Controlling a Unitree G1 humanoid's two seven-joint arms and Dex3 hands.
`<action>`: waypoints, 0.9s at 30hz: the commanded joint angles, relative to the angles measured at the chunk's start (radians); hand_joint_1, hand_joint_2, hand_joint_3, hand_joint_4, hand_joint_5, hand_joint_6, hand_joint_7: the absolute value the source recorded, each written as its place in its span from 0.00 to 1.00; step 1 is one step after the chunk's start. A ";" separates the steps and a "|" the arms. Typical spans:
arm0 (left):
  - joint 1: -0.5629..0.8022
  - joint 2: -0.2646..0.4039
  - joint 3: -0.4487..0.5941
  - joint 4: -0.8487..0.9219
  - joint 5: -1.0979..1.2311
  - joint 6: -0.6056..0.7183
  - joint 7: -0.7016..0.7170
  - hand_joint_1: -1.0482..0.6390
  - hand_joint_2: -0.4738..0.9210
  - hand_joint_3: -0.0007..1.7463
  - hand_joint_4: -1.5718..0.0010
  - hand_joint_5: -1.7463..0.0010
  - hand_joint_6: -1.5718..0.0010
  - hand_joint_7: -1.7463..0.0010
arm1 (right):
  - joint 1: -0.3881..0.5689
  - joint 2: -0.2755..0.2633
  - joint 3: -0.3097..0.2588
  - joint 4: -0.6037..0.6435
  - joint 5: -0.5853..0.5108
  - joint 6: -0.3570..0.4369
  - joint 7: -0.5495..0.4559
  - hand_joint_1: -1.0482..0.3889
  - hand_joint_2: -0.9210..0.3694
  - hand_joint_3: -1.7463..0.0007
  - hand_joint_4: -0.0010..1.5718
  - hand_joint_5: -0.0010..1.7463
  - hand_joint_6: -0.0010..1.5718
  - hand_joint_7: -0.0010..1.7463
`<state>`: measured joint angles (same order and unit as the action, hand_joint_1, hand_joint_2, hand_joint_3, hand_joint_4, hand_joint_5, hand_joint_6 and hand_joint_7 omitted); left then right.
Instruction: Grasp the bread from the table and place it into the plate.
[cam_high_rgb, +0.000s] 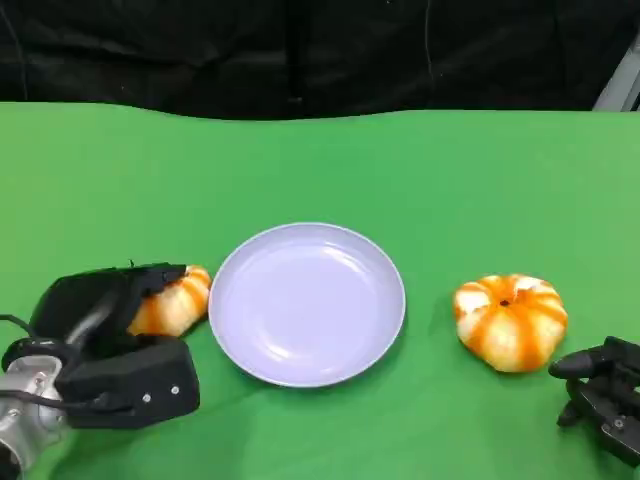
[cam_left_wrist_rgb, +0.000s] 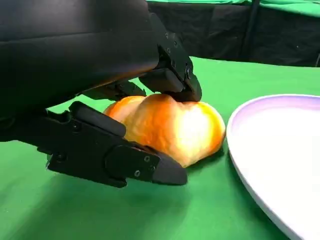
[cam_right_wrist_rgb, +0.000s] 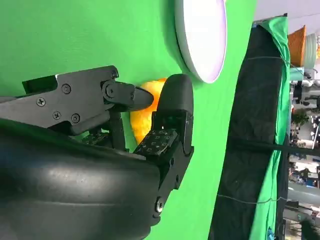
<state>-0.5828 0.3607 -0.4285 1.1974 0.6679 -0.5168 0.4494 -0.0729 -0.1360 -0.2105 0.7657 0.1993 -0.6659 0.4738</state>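
The orange-and-white bread roll (cam_high_rgb: 175, 302) lies on the green tabletop (cam_high_rgb: 320, 160) just beside the left rim of the lavender plate (cam_high_rgb: 307, 303), its long axis running roughly toward the plate, the rounded end nearest the rim. The left hand (cam_high_rgb: 120, 340) is open around it: in the left wrist view one finger (cam_left_wrist_rgb: 172, 75) is at the top and another (cam_left_wrist_rgb: 120, 157) lies along its near side. A second, pumpkin-shaped roll (cam_high_rgb: 510, 320) sits right of the plate, apart from it. Near the tabletop's front right corner, the right hand (cam_high_rgb: 600, 392) is close to that roll, fingers apart, holding nothing.
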 joint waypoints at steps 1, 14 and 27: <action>0.001 0.011 -0.001 0.007 -0.014 -0.019 -0.026 0.54 0.99 0.02 0.62 1.00 0.59 0.99 | -0.002 -0.014 0.000 0.007 -0.002 -0.017 -0.007 0.68 0.00 0.75 0.43 0.83 0.52 0.48; 0.005 0.020 -0.008 -0.003 -0.008 -0.009 -0.020 0.61 1.00 0.02 0.58 0.99 0.56 0.99 | -0.004 -0.013 0.003 -0.001 -0.002 -0.005 -0.016 0.70 0.00 0.76 0.42 0.83 0.53 0.47; 0.022 -0.036 0.039 0.021 -0.036 0.034 0.229 0.56 1.00 0.02 0.63 0.01 0.58 0.20 | -0.007 -0.017 -0.001 0.013 0.005 -0.010 -0.005 0.70 0.00 0.75 0.42 0.83 0.52 0.47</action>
<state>-0.5680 0.3228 -0.4047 1.2064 0.6498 -0.4996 0.6580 -0.0732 -0.1361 -0.2063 0.7695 0.1963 -0.6663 0.4674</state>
